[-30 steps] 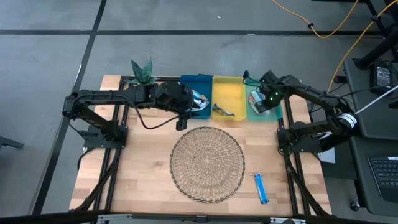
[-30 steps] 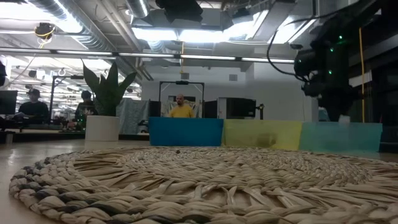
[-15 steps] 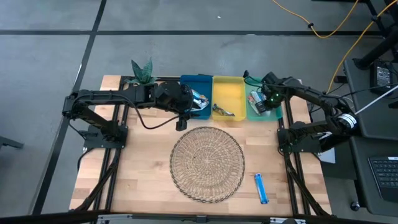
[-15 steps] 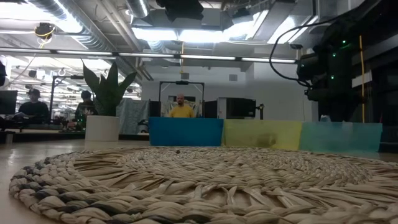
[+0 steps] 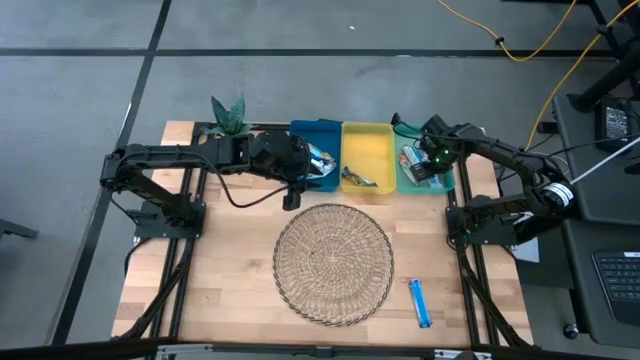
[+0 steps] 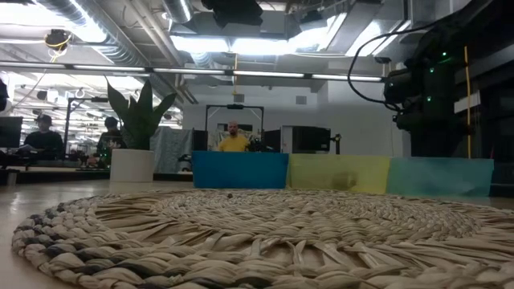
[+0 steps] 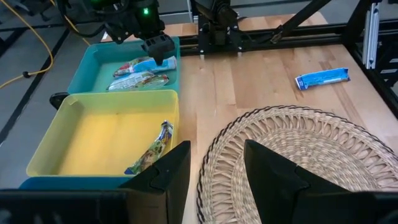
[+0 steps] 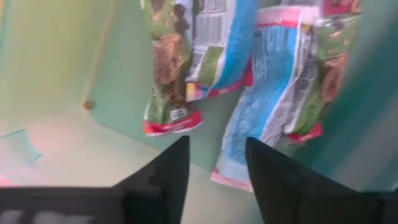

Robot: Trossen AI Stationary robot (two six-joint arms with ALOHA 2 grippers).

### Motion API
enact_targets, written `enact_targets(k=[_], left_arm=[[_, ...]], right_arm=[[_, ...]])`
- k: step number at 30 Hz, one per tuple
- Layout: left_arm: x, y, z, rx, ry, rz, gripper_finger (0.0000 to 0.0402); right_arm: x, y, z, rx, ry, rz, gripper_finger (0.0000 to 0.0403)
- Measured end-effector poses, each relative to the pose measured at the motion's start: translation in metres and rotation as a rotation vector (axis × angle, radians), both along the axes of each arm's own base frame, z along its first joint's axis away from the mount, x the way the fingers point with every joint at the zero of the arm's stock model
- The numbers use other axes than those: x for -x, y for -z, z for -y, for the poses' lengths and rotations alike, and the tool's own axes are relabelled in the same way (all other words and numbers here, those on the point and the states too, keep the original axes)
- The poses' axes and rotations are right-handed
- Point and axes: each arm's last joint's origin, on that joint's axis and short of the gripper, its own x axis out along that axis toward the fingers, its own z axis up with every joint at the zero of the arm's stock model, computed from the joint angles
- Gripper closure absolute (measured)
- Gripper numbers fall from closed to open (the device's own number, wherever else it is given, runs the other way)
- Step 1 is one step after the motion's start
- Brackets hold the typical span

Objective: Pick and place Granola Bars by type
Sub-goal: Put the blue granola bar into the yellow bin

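Both my arms reach to the far row of trays, fingers spread and empty.

My left gripper (image 5: 292, 197) hangs at the near edge of the blue tray (image 5: 322, 130), arm stretched across from the left, fingers (image 7: 166, 168) parted with nothing between them; ahead of it lie the round wicker mat (image 7: 298, 155) and the yellow tray (image 7: 81, 146) with one granola bar (image 7: 149, 152) inside. My right gripper (image 5: 428, 166) is bent down into the teal tray (image 5: 403, 186), fingers (image 8: 165, 171) apart, just above red-green granola bars (image 8: 171, 68) lying on its floor. One blue granola bar (image 5: 419, 302) rests on the table toward its near edge, beside the mat.
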Motion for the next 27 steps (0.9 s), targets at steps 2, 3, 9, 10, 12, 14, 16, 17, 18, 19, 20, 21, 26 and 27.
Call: enact_targets(k=[2,3,9,10,12,14,16,17,18,19,20,21,26,27], left_arm=[[0.0,0.0,0.0,0.0,0.0,0.0,0.0258],[0.0,0.0,0.0,0.0,0.0,0.0,0.0258],[0.0,0.0,0.0,-0.001,0.0,0.0,0.0258],[0.0,0.0,0.0,-0.001,0.0,0.0,0.0258],[0.0,0.0,0.0,-0.001,0.0,0.0,0.0258],[0.0,0.0,0.0,-0.003,0.001,-0.001,0.0258],[0.0,0.0,0.0,-0.008,0.004,-0.001,0.0258],[0.0,0.0,0.0,-0.009,0.005,-0.001,0.0258],[0.0,0.0,0.0,-0.009,0.004,-0.001,0.0258],[0.0,0.0,0.0,-0.008,0.004,-0.001,0.0258],[0.0,0.0,0.0,-0.009,0.005,-0.001,0.0258],[0.0,0.0,0.0,-0.009,0.004,-0.001,0.0258],[0.0,0.0,0.0,-0.009,0.004,-0.001,0.0258],[0.0,0.0,0.0,-0.008,0.004,-0.001,0.0258]], right_arm=[[0.0,-0.001,-0.002,-0.023,0.002,0.022,0.0223],[0.0,-0.002,-0.003,-0.034,0.003,0.036,0.0213],[0.004,-0.027,-0.016,-0.014,-0.002,0.05,0.0181],[0.004,-0.034,-0.019,0.011,-0.01,0.049,0.018],[0.005,-0.05,-0.024,0.069,-0.02,0.058,0.0179],[0.006,-0.069,-0.03,0.146,-0.014,0.091,0.0181],[0.007,-0.086,-0.037,0.203,-0.017,0.133,0.0183],[0.008,-0.094,-0.041,0.228,-0.016,0.158,0.0185],[0.008,-0.101,-0.045,0.251,-0.017,0.182,0.0186],[0.009,-0.108,-0.049,0.272,-0.019,0.206,0.0186],[0.011,-0.114,-0.054,0.286,-0.026,0.224,0.0187],[0.012,-0.12,-0.058,0.297,-0.03,0.242,0.0187],[0.016,-0.139,-0.081,0.323,-0.108,0.348,0.0188],[0.017,-0.142,-0.086,0.318,-0.122,0.377,0.0188]])
